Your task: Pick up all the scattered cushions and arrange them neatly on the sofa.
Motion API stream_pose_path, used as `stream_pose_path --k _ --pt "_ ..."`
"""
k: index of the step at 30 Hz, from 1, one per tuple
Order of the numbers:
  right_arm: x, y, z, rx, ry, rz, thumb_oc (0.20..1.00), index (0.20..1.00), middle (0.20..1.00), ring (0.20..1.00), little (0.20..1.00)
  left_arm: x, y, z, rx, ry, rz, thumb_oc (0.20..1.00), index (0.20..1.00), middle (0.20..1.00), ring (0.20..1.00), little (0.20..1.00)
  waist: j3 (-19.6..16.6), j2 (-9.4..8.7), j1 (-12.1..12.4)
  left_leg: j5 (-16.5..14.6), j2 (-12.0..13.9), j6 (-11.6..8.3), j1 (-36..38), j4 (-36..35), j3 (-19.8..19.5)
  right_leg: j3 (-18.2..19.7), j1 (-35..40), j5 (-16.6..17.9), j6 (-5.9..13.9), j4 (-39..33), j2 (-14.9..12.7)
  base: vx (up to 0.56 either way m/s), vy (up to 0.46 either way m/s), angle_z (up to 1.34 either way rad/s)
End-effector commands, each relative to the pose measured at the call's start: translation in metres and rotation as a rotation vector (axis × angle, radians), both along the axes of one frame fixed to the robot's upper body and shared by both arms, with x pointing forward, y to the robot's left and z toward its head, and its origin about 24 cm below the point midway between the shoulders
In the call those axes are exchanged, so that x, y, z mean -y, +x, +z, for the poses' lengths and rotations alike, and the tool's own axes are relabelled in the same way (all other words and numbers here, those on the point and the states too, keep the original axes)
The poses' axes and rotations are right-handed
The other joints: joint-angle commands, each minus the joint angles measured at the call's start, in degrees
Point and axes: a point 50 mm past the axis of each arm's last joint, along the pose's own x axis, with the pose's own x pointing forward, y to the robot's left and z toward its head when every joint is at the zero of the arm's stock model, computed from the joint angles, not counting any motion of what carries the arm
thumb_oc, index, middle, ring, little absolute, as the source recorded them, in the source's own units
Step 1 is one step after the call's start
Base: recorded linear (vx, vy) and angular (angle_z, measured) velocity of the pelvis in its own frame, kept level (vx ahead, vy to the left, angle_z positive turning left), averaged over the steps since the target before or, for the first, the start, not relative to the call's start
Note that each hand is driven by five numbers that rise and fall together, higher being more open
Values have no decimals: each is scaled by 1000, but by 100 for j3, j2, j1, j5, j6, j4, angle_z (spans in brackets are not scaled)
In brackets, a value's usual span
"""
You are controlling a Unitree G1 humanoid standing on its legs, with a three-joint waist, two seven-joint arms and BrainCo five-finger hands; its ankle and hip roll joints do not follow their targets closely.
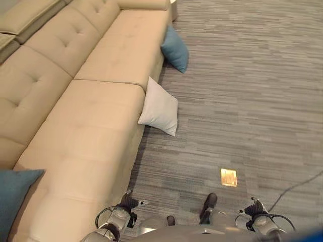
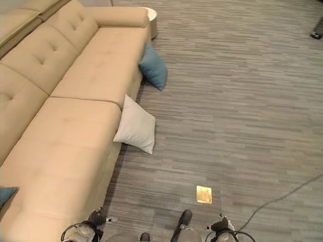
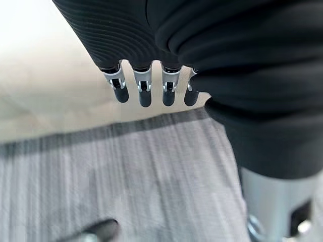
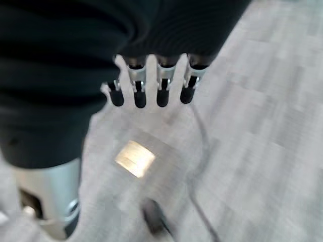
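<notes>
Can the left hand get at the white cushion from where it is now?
Probably not yet: the left hand hangs empty by the sofa, and the white cushion leans well ahead. Bare carpet lies between.

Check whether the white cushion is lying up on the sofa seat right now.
No, the white cushion stands on the carpet, leaning against the front of the sofa below the seat.
</notes>
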Motion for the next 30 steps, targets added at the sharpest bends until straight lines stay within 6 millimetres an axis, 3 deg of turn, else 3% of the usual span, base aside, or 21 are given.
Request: stream_pose_path --k 1,2,4,5,6,7,8,11,12,13,14,16,17,20,22,23,25,28,29,30 --pt "17 8 9 33 -58 -6 1000 1000 1000 1000 1000 10 30 12 105 -17 -67 1000 1000 1000 1000 1000 389 -25 96 74 451 -160 -405 -540 40 196 314 -427 583 -21 52 282 -204 -8" --pt "19 6 9 34 -62 -12 1000 1000 1000 1000 1000 13 30 11 100 -16 -80 1000 1000 1000 1000 1000 392 -37 97 -21 371 -119 -486 -820 93 219 389 -483 609 -71 73 269 -121 19" --pt "19 6 9 39 -69 -14 1000 1000 1000 1000 1000 16 30 10 93 -12 -95 1000 1000 1000 1000 1000 378 -14 110 158 217 -77 -653 -1442 180 231 499 -572 648 -122 171 299 -93 23" --pt "19 3 8 27 -74 -8 1000 1000 1000 1000 1000 15 28 10 87 -9 -96 1000 1000 1000 1000 1000 335 88 173 688 128 -113 -780 -2231 272 287 658 -704 665 -165 379 397 -89 -6" --pt "18 3 7 20 -74 -2 1000 1000 1000 1000 1000 12 24 8 76 -6 -90 1000 1000 1000 1000 1000 315 126 261 953 85 -164 -857 -2529 333 368 797 -826 651 -159 519 406 -82 -2" --pt "16 3 7 16 -71 6 1000 1000 1000 1000 1000 11 21 7 68 -3 -83 1000 1000 1000 1000 1000 300 121 300 978 69 -163 -903 -2502 375 399 856 -888 634 -139 563 435 -45 -30" --pt "14 0 4 -3 -69 32 1000 1000 1000 1000 1000 4 8 3 34 3 -41 1000 1000 1000 1000 1000 193 99 379 887 25 -39 -693 -2669 313 492 931 -1027 618 -11 620 389 -9 -60" --pt "11 -1 3 -17 -64 47 1000 1000 1000 1000 1000 -3 -2 0 4 14 -10 1000 1000 1000 1000 1000 54 -19 495 727 -81 97 -567 -2519 260 556 1025 -1216 675 390 549 415 54 -59" --pt "9 1 2 -33 -52 67 1000 1000 1000 1000 1000 -10 -2 2 4 17 8 1000 1000 1000 1000 1000 18 -32 564 336 -266 463 -192 -2463 137 690 533 -1015 1045 2012 163 410 155 -17" --pt "9 1 2 -32 -52 67 1000 1000 1000 1000 1000 -9 -2 2 4 17 8 1000 1000 1000 1000 1000 2 -28 564 350 -261 464 -212 -2470 135 688 513 -1001 1043 2004 169 355 182 -16" --pt "9 5 4 -26 -54 70 1000 1000 1000 1000 1000 -10 2 3 20 17 8 1000 1000 1000 1000 1000 68 35 490 282 -315 569 -105 -2453 83 745 241 -693 1185 2563 25 96 79 -5" --pt "8 11 6 -5 -50 80 1000 1000 1000 1000 1000 -11 5 5 33 24 1 1000 1000 1000 1000 1000 142 170 368 231 -279 660 77 -2508 -14 894 -250 -384 1247 3387 -78 186 79 41" --pt "9 13 7 3 -50 82 1000 1000 1000 1000 1000 -11 8 6 44 25 -5 1000 1000 1000 1000 1000 161 247 297 160 -292 672 277 -2575 -131 905 -495 -427 1145 3320 -177 283 -19 47" --pt "8 15 8 9 -46 91 1000 1000 1000 1000 1000 -10 12 7 58 22 -13 1000 1000 1000 1000 1000 183 252 181 32 -309 571 470 -2625 -290 975 -567 -617 1017 2268 -252 256 -125 32" --pt "9 15 8 12 -44 83 1000 1000 1000 1000 1000 -9 12 7 57 22 -22 1000 1000 1000 1000 1000 192 244 44 -48 -325 491 620 -2674 -462 1412 -797 -382 1048 1440 -230 286 -220 52" --pt "10 12 7 -2 -45 82 1000 1000 1000 1000 1000 -9 10 6 43 21 -24 1000 1000 1000 1000 1000 172 175 -50 -121 -347 418 747 -2719 -634 1811 -845 -176 1101 983 -141 237 -199 43" --pt "11 10 6 -14 -52 89 1000 1000 1000 1000 1000 -8 4 3 19 22 -15 1000 1000 1000 1000 1000 115 102 -46 -278 -308 339 839 -2686 -665 1577 -669 -52 1136 663 -231 286 -268 71" --pt "9 6 4 -18 -38 81 1000 1000 1000 1000 1000 -4 0 1 0 12 -23 1000 1000 1000 1000 1000 47 30 -65 -304 -104 120 834 -2549 -752 1446 -361 -134 1014 454 -85 215 -282 72" --pt "9 6 4 -14 -37 79 1000 1000 1000 1000 1000 -3 0 0 -3 8 -25 1000 1000 1000 1000 1000 49 3 -61 -314 -61 65 754 -2409 -742 1342 -246 -163 988 364 -56 121 -336 60" --pt "9 9 5 4 -29 68 1000 1000 1000 1000 1000 1 0 0 -7 0 -31 1000 1000 1000 1000 1000 121 -50 -46 -117 108 -82 412 -1798 -648 1214 -36 -257 850 232 -13 70 -317 57"
